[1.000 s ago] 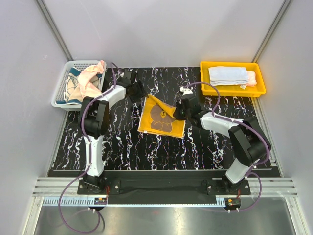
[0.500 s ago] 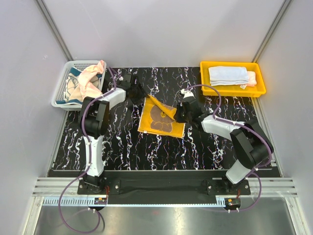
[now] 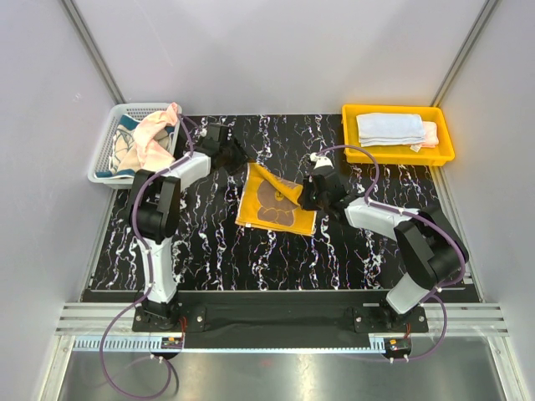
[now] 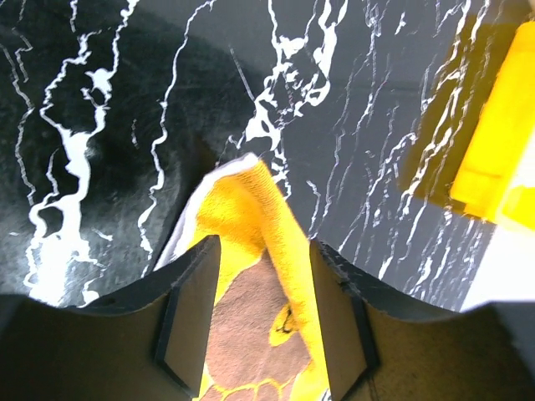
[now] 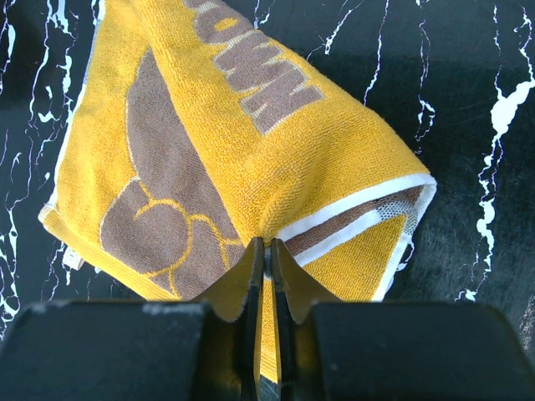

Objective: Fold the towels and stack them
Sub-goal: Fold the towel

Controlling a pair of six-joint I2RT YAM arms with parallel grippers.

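Note:
A yellow-orange towel [image 3: 276,205] with a white edge and a brown bear print lies mid-table, its far-left corner folded over toward the middle. In the left wrist view that folded corner of the towel [image 4: 251,317] lies between the fingers [image 4: 191,309] of my left gripper [image 4: 263,309], which stand open on either side of it. From above, the left gripper [image 3: 241,162] is at the towel's far-left corner. My right gripper [image 5: 267,251] is shut on the towel's right edge [image 5: 209,125], bunching the cloth, and from above this right gripper [image 3: 304,197] is at the towel's right side.
A white mesh basket [image 3: 107,150] at the far left holds a pink towel [image 3: 155,138] and a cream-teal towel [image 3: 125,154]. A yellow tray [image 3: 351,138] at the far right holds a folded pale towel [image 3: 389,128] on a pink one [image 3: 430,134].
The left arm's elbow has swung left while its jaws narrowed slightly around the towel's corner. The right gripper has kept its pinch and barely moved.

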